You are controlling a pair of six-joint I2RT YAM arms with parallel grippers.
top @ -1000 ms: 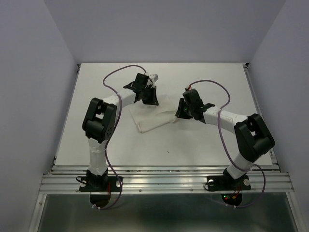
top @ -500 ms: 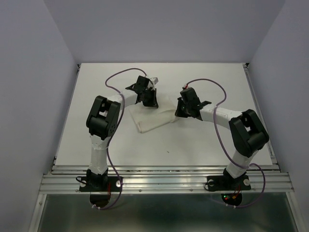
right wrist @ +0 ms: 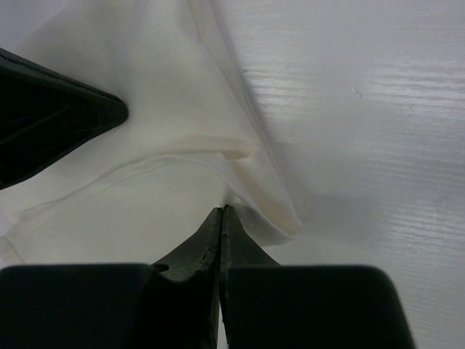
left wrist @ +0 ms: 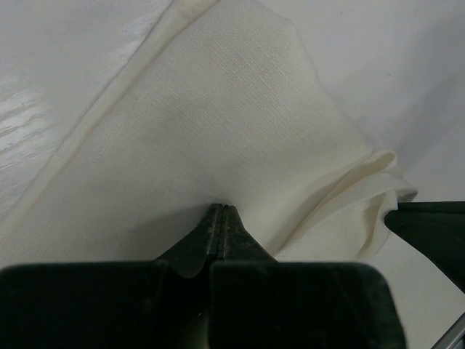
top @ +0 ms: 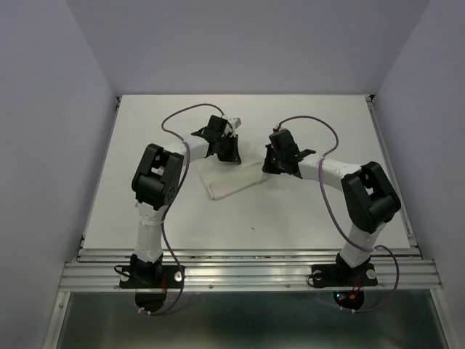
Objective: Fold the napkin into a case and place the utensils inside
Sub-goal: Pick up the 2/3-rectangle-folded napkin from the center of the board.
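- While its jaws press together, left gripper (left wrist: 221, 212) presses on the napkin's (top: 231, 180) middle.
- Napkin lies folded and rumpled on the table (top: 305, 218), between both grippers.
- Right gripper (right wrist: 221, 212) is clamped on its right corner fold.

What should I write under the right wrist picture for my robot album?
Right gripper pinching the edge of the napkin on the table.

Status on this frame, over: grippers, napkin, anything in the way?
Left gripper shut on the napkin, middle. Right gripper shut on its right end. Napkin part-folded on the table between them. No utensils in view, nothing blocking.
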